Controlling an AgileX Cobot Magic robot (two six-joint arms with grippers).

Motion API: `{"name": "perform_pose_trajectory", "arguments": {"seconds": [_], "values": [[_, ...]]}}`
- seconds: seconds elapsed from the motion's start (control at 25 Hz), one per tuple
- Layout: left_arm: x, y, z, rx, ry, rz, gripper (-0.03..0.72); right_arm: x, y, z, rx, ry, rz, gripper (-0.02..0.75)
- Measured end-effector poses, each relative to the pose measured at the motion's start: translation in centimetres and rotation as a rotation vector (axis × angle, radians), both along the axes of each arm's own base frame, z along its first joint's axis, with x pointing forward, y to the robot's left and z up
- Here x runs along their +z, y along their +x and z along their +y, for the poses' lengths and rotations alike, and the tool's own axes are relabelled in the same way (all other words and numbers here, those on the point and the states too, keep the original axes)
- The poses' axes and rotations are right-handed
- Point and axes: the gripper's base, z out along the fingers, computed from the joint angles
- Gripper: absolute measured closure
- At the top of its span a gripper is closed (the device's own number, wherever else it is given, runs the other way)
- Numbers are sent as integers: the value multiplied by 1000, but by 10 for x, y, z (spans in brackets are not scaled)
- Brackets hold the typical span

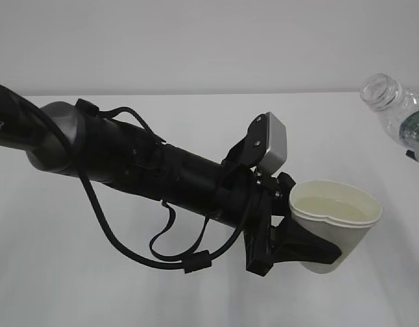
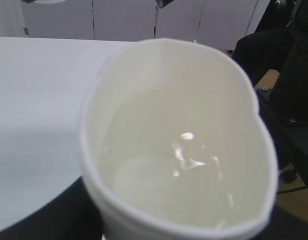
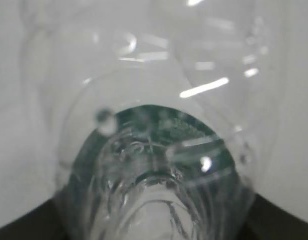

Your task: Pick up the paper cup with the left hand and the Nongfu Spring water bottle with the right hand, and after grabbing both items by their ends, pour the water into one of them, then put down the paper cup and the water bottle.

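1. Left gripper (image 1: pixel 306 240), at the lower right of the exterior view, has its black jaws clamped on the sides of the paper cup (image 1: pixel 335 228) and holds it aloft above the white surface (image 1: pixel 195 300).
2. Squeezed by that grip, the cup's rolled rim is pinched out of round into a heart-like outline; its walls are white, its inside cream.
3. Water (image 2: pixel 179 165) lies clear and pale inside the cup in the left wrist view, well below the rim, with small glints on top.
4. Open surface spreads below and to the left of the cup; its far edge runs across the upper part of the exterior view against a plain wall.
5. Nongfu Spring water bottle (image 1: pixel 398 112) sits at the upper right edge of the exterior view, capless mouth pointing up-left, apart from the cup.
6. Right gripper shows its dark fingers at the bottom corners of the right wrist view; the bottle (image 3: pixel 154 165) fills that view, ribbed and clear with a dark green band, gripped between them.
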Motion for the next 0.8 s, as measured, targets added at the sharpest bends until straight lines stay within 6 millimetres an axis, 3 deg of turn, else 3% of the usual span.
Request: {"name": "perform_pose_trajectory", "arguments": {"seconds": [0.8], "values": [[0,0,0,0,0,0,280,-7,0,1,-25,76,44,330]]}}
